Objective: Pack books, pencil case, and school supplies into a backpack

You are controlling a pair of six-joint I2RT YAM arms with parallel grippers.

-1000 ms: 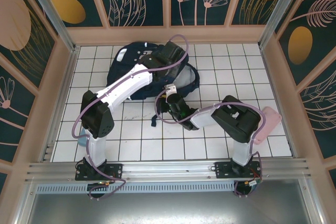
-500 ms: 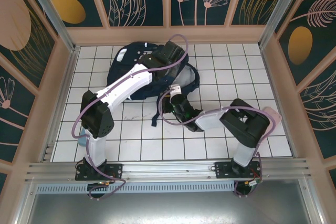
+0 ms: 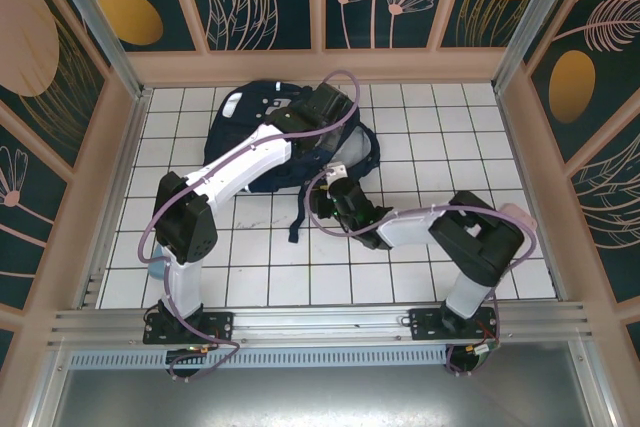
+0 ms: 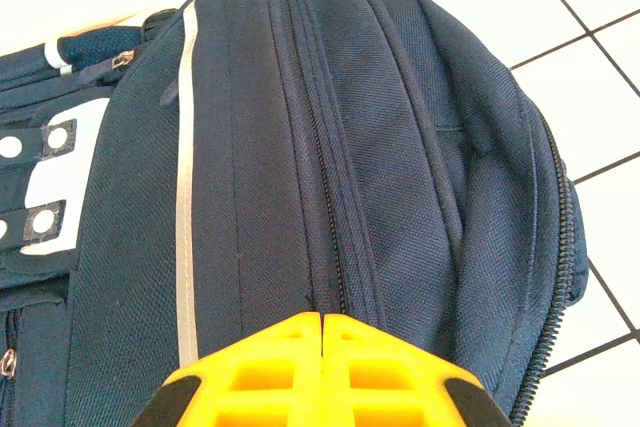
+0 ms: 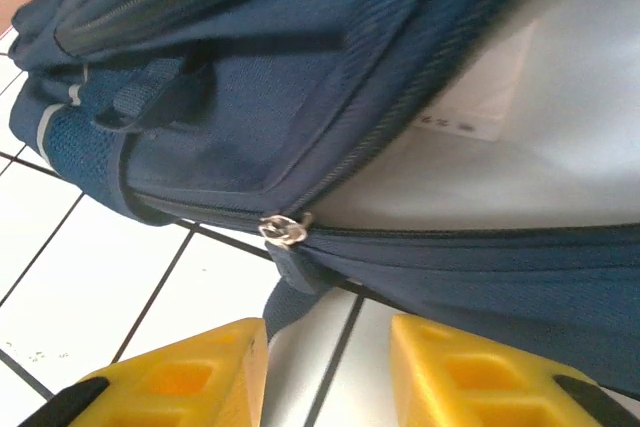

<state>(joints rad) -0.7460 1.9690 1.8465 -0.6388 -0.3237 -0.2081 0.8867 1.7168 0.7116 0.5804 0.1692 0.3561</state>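
Observation:
The dark navy backpack (image 3: 250, 132) lies at the back of the tiled floor. Its main zip is open and shows pale grey lining (image 5: 520, 147). My left gripper (image 3: 336, 143) is shut, and its yellow fingertips (image 4: 322, 319) rest on the fabric beside a closed zip seam (image 4: 330, 237). I cannot tell whether fabric is pinched. My right gripper (image 3: 325, 195) is open and low at the backpack's (image 5: 250, 137) near edge. The metal zip slider (image 5: 283, 230) lies just beyond its fingers (image 5: 328, 337), and a navy strap (image 5: 290, 292) hangs by the left one. The books are out of view.
A pink pencil case (image 3: 512, 232) lies on the tiles at the right, partly behind the right arm. A pale blue thing (image 3: 155, 269) shows beside the left arm's base. Patterned walls enclose the floor, and open tiles lie in front.
The right gripper has stayed close to the backpack's zip edge, its elbow swinging right. Its jaws shut and then parted again. The left arm has held still.

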